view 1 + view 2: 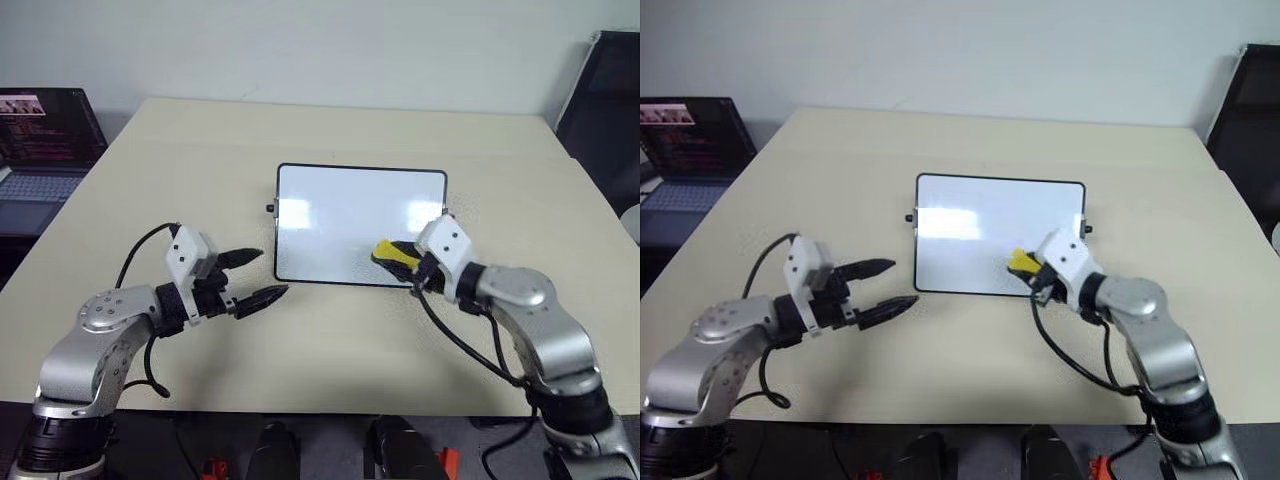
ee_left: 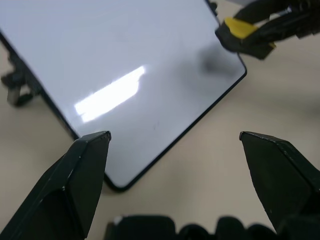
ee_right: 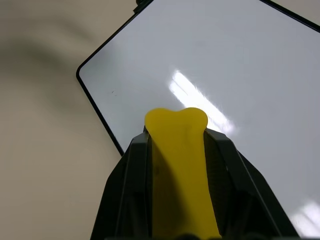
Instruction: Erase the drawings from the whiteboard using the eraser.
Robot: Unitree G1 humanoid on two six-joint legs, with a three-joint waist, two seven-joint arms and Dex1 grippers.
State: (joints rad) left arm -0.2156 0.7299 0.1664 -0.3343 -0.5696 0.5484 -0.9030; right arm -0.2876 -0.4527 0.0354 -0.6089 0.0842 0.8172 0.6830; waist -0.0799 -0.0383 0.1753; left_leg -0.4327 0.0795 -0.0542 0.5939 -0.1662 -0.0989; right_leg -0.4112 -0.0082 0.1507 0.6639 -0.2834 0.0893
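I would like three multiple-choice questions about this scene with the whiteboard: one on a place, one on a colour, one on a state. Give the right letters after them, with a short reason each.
1. Where is the laptop?
A. on the robot's left, beside the table
B. on the whiteboard
C. at the table's right edge

2. What colour is the eraser?
A. blue
B. yellow
C. white

3. How does the left gripper stand?
A. shut on the eraser
B. shut on nothing
C. open, holding nothing

Answers:
1 A: the head views show it past the table's left edge.
2 B: the block clamped in the right gripper over the near right corner of the whiteboard is yellow.
3 C: its two black fingers stand apart above the table, left of the board, with nothing between them.
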